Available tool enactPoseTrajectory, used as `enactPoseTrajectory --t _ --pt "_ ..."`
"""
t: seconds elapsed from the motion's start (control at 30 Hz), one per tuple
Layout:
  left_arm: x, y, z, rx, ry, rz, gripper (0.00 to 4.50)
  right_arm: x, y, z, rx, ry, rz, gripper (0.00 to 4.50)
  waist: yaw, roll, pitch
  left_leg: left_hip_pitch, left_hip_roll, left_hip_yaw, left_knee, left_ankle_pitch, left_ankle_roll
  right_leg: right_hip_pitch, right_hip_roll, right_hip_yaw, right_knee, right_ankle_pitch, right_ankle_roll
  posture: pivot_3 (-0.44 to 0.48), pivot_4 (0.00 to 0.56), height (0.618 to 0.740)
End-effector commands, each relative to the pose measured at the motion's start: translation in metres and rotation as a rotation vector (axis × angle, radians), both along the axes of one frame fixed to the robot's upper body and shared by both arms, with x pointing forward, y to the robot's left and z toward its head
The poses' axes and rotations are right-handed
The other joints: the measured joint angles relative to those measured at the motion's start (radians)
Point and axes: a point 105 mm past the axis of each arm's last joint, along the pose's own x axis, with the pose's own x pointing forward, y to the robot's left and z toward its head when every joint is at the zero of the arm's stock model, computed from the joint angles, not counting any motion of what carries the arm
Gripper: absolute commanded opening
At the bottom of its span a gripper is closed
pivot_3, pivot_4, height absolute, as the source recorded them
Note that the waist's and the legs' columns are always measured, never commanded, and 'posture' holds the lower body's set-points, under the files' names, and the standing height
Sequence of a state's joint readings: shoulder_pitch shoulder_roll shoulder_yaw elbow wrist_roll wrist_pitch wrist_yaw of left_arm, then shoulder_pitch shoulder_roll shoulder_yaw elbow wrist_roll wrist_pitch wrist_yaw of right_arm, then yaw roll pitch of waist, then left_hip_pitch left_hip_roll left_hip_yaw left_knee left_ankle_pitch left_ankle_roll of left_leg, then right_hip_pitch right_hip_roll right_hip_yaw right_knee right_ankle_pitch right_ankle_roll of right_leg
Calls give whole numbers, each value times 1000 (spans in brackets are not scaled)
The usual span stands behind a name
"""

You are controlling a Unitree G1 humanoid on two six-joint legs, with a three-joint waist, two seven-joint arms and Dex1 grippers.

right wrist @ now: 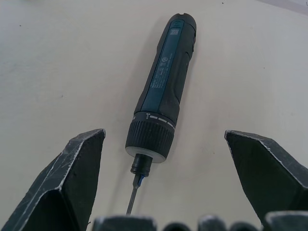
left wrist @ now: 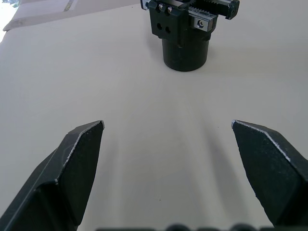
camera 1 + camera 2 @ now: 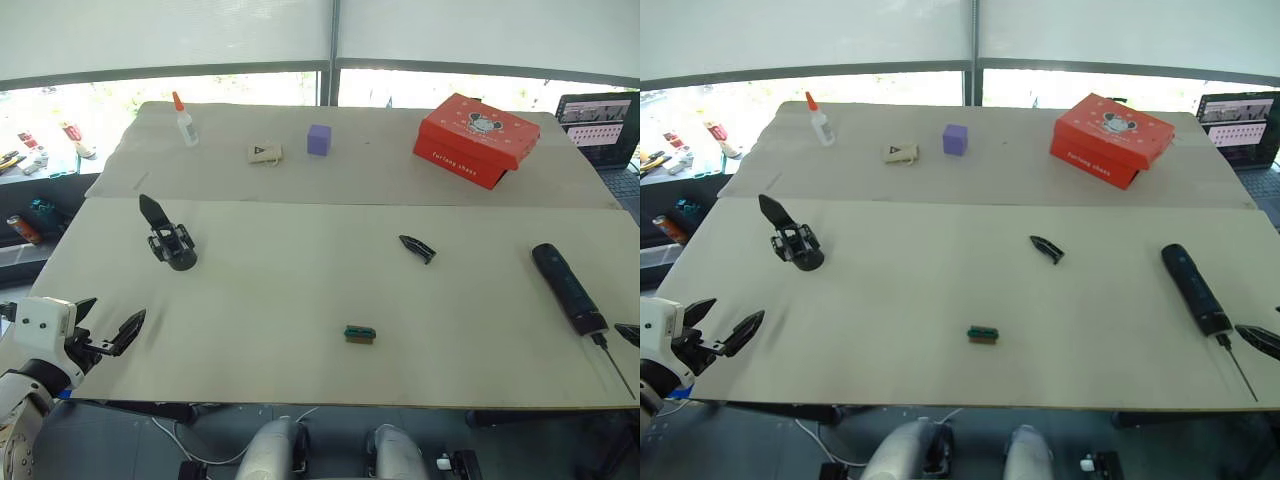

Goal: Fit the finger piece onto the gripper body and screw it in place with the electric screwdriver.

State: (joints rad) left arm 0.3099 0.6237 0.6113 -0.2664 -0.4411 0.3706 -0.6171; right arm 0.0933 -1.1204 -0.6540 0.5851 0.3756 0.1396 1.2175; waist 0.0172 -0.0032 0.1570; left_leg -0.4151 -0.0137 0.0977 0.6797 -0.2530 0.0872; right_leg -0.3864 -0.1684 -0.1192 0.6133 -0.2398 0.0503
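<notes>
The gripper body stands at the table's left, round base down, its one pointed finger sticking up and back. My left gripper is open near the front left edge, a short way in front of the body, with nothing between its fingers. The finger piece lies alone right of the table's middle. At the right lies the electric screwdriver, its thin bit pointing toward the front edge. My right gripper is open just in front of the screwdriver, fingers either side of the bit end without touching it.
A small green-topped block lies front of centre. Along the back sit a red box, a purple cube, a tan card and a glue bottle. A laptop stands at the far right.
</notes>
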Motion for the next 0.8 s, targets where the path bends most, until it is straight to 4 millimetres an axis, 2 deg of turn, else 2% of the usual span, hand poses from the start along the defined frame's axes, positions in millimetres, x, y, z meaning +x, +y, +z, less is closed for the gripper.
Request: enactPoseTrajectory --t 0.03,0.13,0.2,0.27,0.37,0.47,0.63,0.8 --pt "2 0 9 35 -30 -6 4500 5 1 17 -41 -72 16 4403 0 0 0 0 0 0 0 0 0 0 0 0 0 0 0 0 150 740" --pt "8 -5 4 28 -30 5 4500 24 27 36 -71 -139 112 4403 -3 1 0 0 0 0 0 0 0 0 0 0 0 0 0 0 150 740" --pt "15 -8 2 18 -38 9 4500 41 59 50 -65 -183 224 4403 -6 3 -1 0 0 0 0 0 -1 0 0 1 1 0 0 0 150 740" --pt "20 -9 1 16 -43 11 4500 50 83 59 -62 -205 301 4403 -7 3 -2 0 2 1 0 1 -1 1 1 1 1 1 -1 0 150 740" --pt "31 -11 1 7 -64 9 4500 64 145 76 -30 -228 512 4403 -5 3 -2 0 3 1 0 1 -3 1 3 1 2 1 -1 0 150 740" --pt "41 -15 2 2 -78 -8 4500 66 193 87 -9 -238 700 4403 -3 2 -1 -1 3 1 0 1 -3 0 4 0 2 1 -1 0 150 740" --pt "61 -16 0 21 -93 -17 4500 63 242 99 15 -254 913 4403 11 0 0 -1 3 0 1 0 -2 -1 3 -2 0 1 -1 0 150 740" --pt "83 -15 -1 21 -110 -18 4500 58 267 101 46 -264 1026 4403 19 -3 1 -1 2 1 1 0 -2 -1 3 -2 0 2 -1 0 150 740"
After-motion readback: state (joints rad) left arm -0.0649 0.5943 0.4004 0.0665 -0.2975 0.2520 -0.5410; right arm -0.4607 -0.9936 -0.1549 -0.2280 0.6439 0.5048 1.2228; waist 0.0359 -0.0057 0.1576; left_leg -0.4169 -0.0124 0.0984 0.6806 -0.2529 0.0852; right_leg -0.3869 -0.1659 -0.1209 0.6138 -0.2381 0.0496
